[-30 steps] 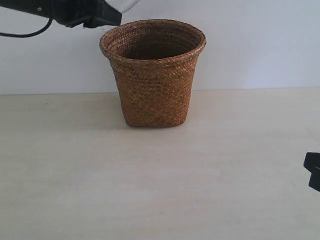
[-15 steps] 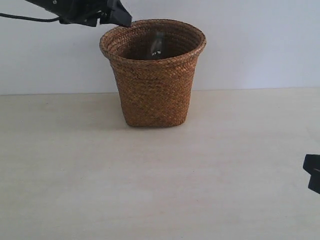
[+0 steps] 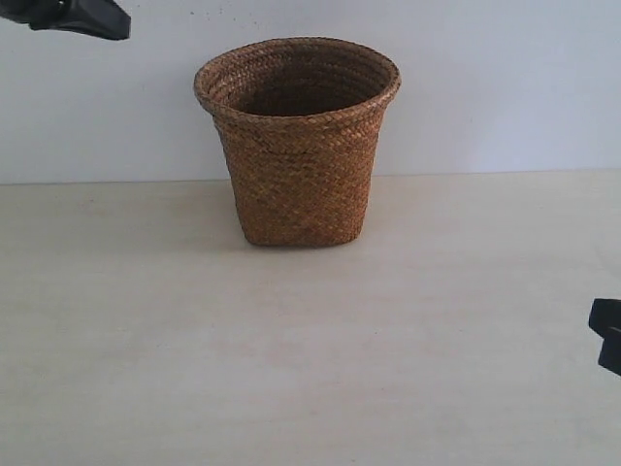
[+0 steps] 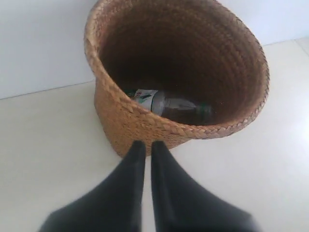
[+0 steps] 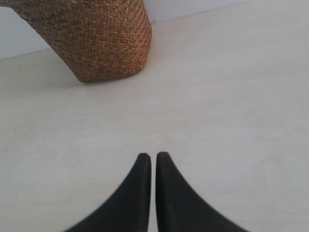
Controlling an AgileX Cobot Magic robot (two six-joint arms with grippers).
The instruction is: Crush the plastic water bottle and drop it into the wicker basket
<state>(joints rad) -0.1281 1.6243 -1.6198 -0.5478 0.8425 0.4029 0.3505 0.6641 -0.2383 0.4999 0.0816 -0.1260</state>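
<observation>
The brown wicker basket [image 3: 296,146] stands upright at the back middle of the table. Inside it, on the bottom, lies the clear plastic water bottle [image 4: 171,106], its label toward one side; only the left wrist view shows it. My left gripper [image 4: 145,143] is shut and empty, above and outside the basket [image 4: 145,121] rim; in the exterior view it sits at the top left corner [image 3: 82,17]. My right gripper [image 5: 150,155] is shut and empty, low over the table, well apart from the basket [image 5: 104,41], at the right edge [image 3: 607,335].
A pale wooden table [image 3: 291,369] carries only the basket. A white wall [image 3: 505,87] runs close behind it.
The bottle dropped from above the rim down into the basket. My left gripper pulled back to the upper left, away from the basket. The right gripper stayed put.
</observation>
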